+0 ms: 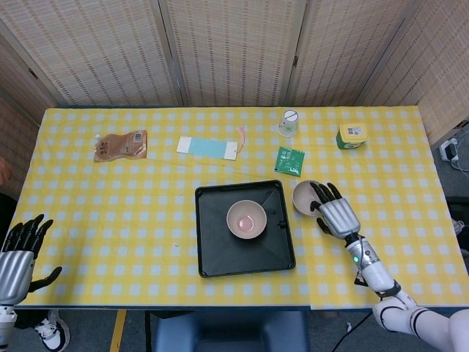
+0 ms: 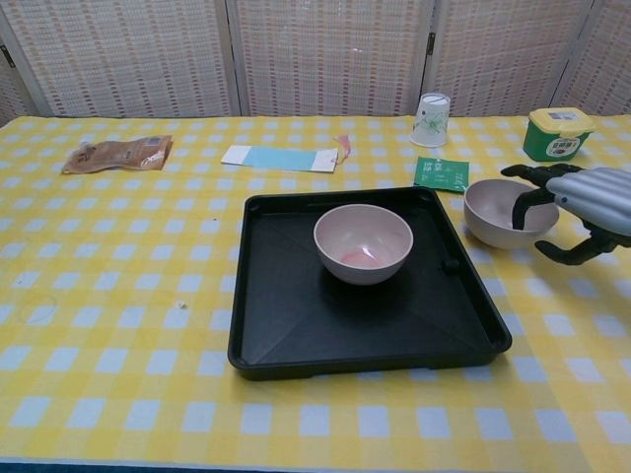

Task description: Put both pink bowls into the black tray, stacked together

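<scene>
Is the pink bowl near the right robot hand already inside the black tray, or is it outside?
Outside. The pink bowl stands upright on the tablecloth, right of the black tray; the right robot hand reaches over its rim.

A staged robot test area rather than a lived-in room. A rectangular table covered in a yellow-and-white checked cloth [image 1: 110,191] is enclosed at twelve o'clock by tall woven rattan folding screens [image 1: 227,51] that hide the surroundings. A white power strip with cables [image 1: 449,150] lies on the grey floor at three o'clock. Yellow tape marks the floor [image 1: 117,330] at seven o'clock.
</scene>
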Action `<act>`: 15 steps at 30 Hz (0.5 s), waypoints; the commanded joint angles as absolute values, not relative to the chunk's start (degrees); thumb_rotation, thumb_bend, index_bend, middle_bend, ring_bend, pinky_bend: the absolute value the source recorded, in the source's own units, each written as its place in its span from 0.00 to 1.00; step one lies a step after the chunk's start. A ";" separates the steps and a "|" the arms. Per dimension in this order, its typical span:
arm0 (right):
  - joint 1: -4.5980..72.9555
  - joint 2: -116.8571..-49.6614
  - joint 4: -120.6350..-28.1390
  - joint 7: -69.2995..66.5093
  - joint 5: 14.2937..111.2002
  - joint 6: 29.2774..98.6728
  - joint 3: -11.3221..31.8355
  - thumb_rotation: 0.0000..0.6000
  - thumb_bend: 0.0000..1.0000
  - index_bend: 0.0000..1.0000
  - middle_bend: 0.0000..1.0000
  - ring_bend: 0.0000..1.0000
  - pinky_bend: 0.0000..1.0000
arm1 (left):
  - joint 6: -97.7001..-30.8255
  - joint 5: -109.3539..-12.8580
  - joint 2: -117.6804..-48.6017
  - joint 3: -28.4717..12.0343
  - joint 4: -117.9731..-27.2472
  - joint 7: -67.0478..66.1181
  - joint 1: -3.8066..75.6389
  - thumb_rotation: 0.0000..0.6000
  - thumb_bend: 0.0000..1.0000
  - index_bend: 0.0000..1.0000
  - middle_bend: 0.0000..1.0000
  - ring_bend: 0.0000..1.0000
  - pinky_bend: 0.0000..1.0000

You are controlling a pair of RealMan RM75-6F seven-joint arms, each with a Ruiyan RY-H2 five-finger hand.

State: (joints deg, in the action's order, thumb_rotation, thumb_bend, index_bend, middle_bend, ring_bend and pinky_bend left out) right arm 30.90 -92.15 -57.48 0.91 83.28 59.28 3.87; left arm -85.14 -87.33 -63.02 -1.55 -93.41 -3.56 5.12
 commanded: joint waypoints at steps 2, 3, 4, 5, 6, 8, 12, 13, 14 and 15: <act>31.39 -93.46 -55.76 0.78 83.08 59.05 4.23 1.00 0.50 0.53 0.00 0.00 0.00 | -85.16 -87.25 -62.95 -1.59 -93.38 -3.39 5.12 1.00 0.26 0.00 0.00 0.00 0.00; 31.48 -93.69 -55.46 0.81 83.02 58.97 4.29 1.00 0.50 0.54 0.00 0.00 0.00 | -85.18 -87.26 -62.94 -1.59 -93.39 -3.36 5.11 1.00 0.26 0.00 0.00 0.00 0.00; 31.54 -93.89 -55.20 0.85 82.96 58.91 4.33 1.00 0.50 0.55 0.00 0.00 0.00 | -85.21 -87.29 -62.93 -1.57 -93.41 -3.32 5.10 1.00 0.26 0.00 0.00 0.00 0.00; 31.60 -94.11 -54.93 0.82 82.92 58.86 4.36 1.00 0.50 0.57 0.00 0.00 0.00 | -85.25 -87.31 -62.90 -1.57 -93.40 -3.28 5.09 1.00 0.26 0.00 0.00 0.00 0.00; 31.62 -94.24 -54.81 0.74 82.92 58.91 4.37 1.00 0.50 0.58 0.00 0.00 0.00 | -85.27 -87.34 -62.89 -1.56 -93.40 -3.25 5.08 1.00 0.26 0.00 0.00 0.00 0.00; 31.52 -94.35 -54.82 0.55 83.15 59.53 4.37 1.00 0.50 0.60 0.00 0.00 0.00 | -85.34 -87.36 -62.87 -1.55 -93.40 -3.15 5.05 1.00 0.26 0.00 0.00 0.00 0.00; 30.88 -93.92 -55.75 1.21 84.22 62.85 4.53 1.00 0.50 0.63 0.00 0.00 0.00 | -85.35 -87.40 -62.86 -1.53 -93.35 -3.04 5.06 1.00 0.26 0.00 0.00 0.00 0.00; 30.62 -93.60 -56.31 1.74 84.75 64.27 4.56 1.00 0.50 0.64 0.00 0.00 0.00 | -85.33 -87.47 -62.89 -1.50 -93.33 -3.06 5.09 1.00 0.26 0.00 0.00 0.00 0.00; 30.42 -93.28 -56.95 2.08 85.15 65.28 4.56 1.00 0.50 0.64 0.00 0.00 0.00 | -85.34 -87.52 -62.89 -1.47 -93.35 -3.10 5.09 1.00 0.26 0.00 0.00 0.00 0.00; 30.24 -92.89 -57.77 2.29 85.52 66.20 4.57 1.00 0.50 0.64 0.00 0.00 0.00 | -85.34 -87.56 -62.90 -1.45 -93.38 -3.15 5.09 1.00 0.26 0.00 0.00 0.00 0.00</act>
